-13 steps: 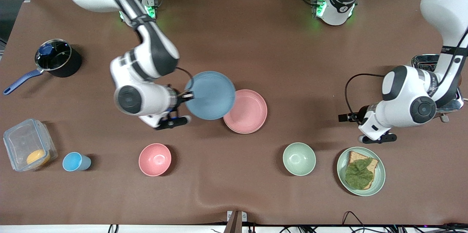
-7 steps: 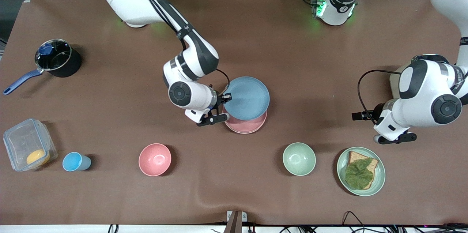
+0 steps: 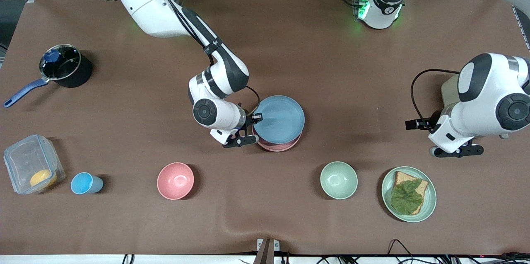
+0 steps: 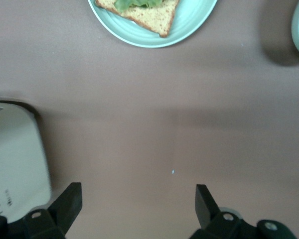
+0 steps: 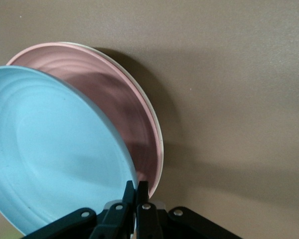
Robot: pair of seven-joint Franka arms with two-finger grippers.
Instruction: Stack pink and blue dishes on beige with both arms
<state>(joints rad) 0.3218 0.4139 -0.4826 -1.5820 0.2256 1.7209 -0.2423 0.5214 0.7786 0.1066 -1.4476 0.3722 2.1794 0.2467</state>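
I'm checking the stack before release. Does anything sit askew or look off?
The blue plate is not flat yet: the right claw, shut on its rim, holds it tilted over the pink plate, which shows only as a crescent nearer the camera. The left claw moves, open, over bare table. Nothing is spilled or damaged.

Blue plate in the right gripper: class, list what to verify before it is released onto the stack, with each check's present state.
1. Right gripper shut on blue plate rim: ok.
2. Blue plate over pink plate: ok.
3. Blue plate seated flat: not ok, tilted in the right wrist view.
4. Beige plate beneath pink: ok, only a pale rim shows.
5. Left gripper open, moving over bare table near the bread plate: ok.
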